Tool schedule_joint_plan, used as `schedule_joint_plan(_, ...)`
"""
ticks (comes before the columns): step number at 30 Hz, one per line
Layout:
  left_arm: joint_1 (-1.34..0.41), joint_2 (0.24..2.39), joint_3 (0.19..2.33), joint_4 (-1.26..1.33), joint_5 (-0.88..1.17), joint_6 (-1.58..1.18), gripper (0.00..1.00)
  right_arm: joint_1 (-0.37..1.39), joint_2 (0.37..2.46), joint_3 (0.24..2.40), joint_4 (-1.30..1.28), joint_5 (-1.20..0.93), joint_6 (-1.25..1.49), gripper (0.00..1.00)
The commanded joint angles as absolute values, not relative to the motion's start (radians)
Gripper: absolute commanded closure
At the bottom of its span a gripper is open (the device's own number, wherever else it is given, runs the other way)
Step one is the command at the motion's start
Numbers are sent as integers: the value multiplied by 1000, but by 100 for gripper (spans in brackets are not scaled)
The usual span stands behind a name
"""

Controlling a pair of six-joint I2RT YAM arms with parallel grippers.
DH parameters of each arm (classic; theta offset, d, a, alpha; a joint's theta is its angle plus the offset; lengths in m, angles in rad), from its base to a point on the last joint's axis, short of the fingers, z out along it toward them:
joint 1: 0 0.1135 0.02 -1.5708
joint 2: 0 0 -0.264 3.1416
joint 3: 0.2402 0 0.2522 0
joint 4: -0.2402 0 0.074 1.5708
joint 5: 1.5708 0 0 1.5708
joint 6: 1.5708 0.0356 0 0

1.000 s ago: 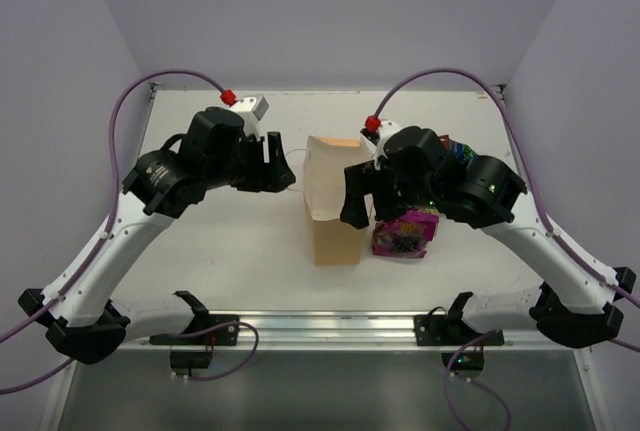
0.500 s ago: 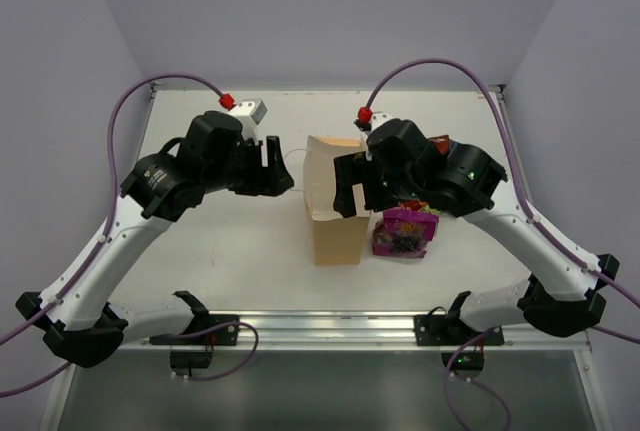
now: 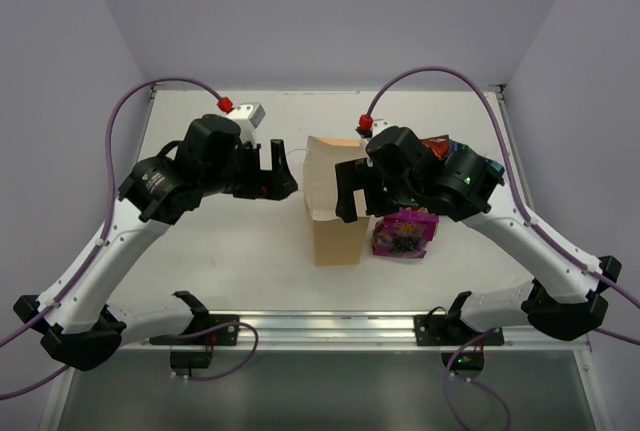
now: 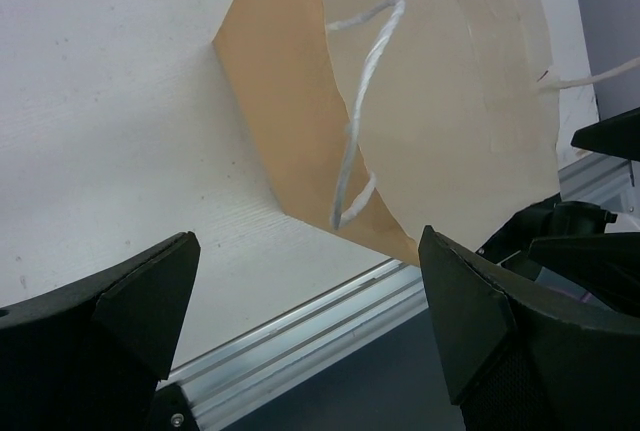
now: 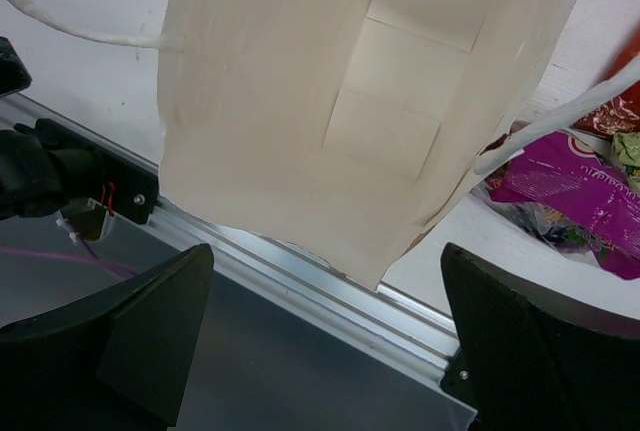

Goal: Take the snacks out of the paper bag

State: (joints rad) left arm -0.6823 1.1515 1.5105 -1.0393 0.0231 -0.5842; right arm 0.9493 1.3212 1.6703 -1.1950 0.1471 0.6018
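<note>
A white table fills the middle of the frame. An aluminium rail runs along its lower edge. Pale lilac walls rise behind.

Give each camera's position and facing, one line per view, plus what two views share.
Top external: above and behind the robot, looking down at the table; both arms flank the paper bag.
Left wrist: on the left arm, facing the bag's cord handle; open left end effector frames it.
Right wrist: on the right arm, facing the bag; open right end effector frames it.
Shared: right wrist and top both show the purple packet beside the bag.
</note>
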Motion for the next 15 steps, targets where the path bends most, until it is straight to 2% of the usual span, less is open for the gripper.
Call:
schedule_joint_plan(1, -684, 1129, 1505, -1052, 28, -584, 0, 956, 1281, 1669, -1147, 175, 592, 1)
schedule_joint_plan(15, -686, 1069, 1465, -1028, 6, -629, 0, 956, 1238, 1612, -1068, 192, 534, 1)
